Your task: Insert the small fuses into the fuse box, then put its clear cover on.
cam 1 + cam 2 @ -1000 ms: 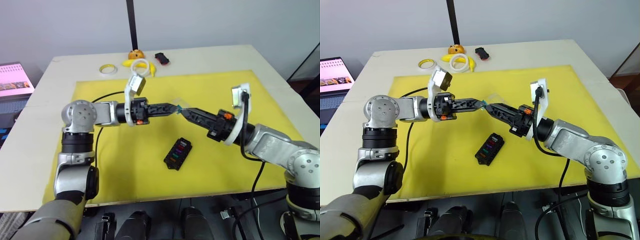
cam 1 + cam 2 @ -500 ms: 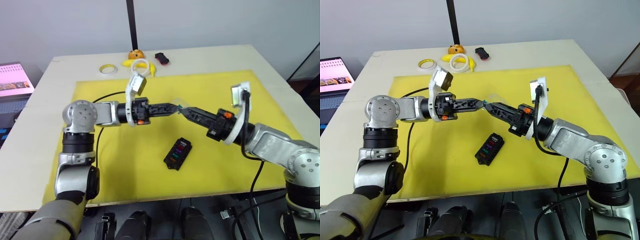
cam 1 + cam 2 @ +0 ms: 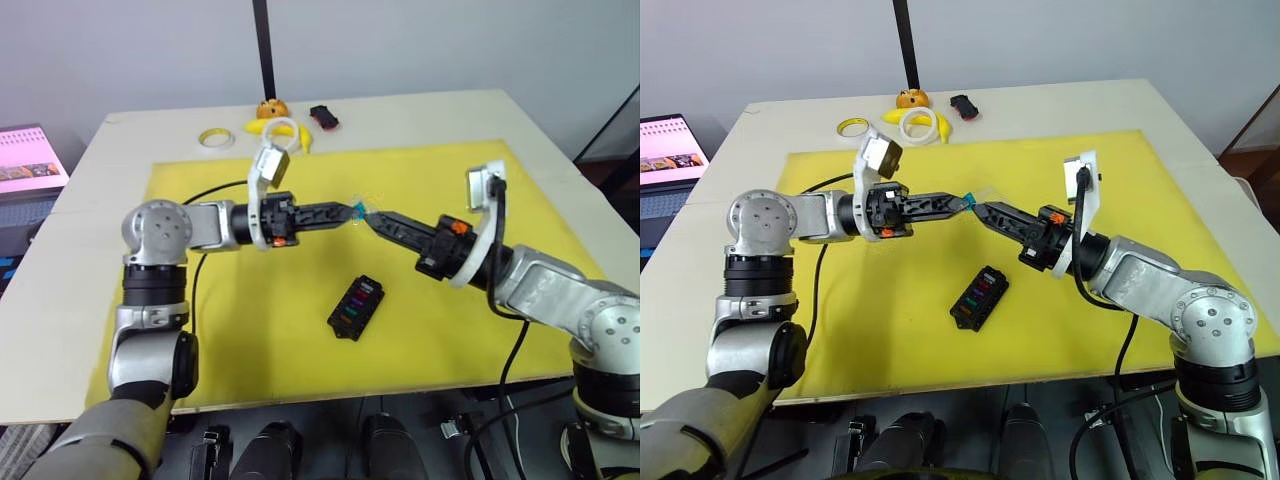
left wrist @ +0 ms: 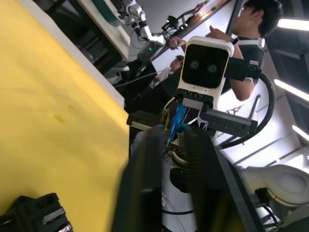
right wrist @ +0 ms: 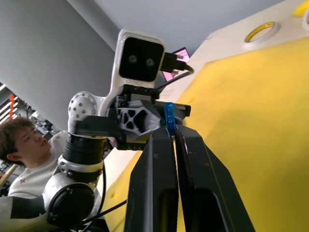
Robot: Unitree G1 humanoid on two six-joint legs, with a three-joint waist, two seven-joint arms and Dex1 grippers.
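1. Above the yellow mat (image 3: 250, 330), beyond the fuse box (image 3: 355, 307), the two grippers meet tip to tip in mid-air, well clear of the surface (image 3: 80, 250).
2. Left gripper (image 3: 353, 210): jaws nearly closed on a small blue fuse. In the left wrist view the same piece stands edge-on between the fingers (image 4: 145, 164).
3. Right gripper (image 3: 980, 209): jaws drawn almost together. In the right wrist view a blue edge (image 5: 168, 116) sits pinched at the tips of its fingers (image 5: 157, 159). Judgement: both grippers are at the blue fuse, which looks like a hand-over or a re-grip.
4. The fuse box lies on the mat, nearer the robot than the meeting point and well apart from both grippers. Coloured fuses (image 3: 978, 290) already sit in its slots; I cannot tell whether every slot is filled.
5. Step in hand, as a judgement: fuse insertion is still under way, and the cover stage has not begun.
6. Next move calls for: one gripper to let go cleanly while the other keeps a firm pinch, then carry the fuse to the fuse box, which lies askew on the mat, and insert it in a slot.
7. White and yellow tape rings (image 3: 215, 137) lie on the surface beyond the mat, far from the fuse box.
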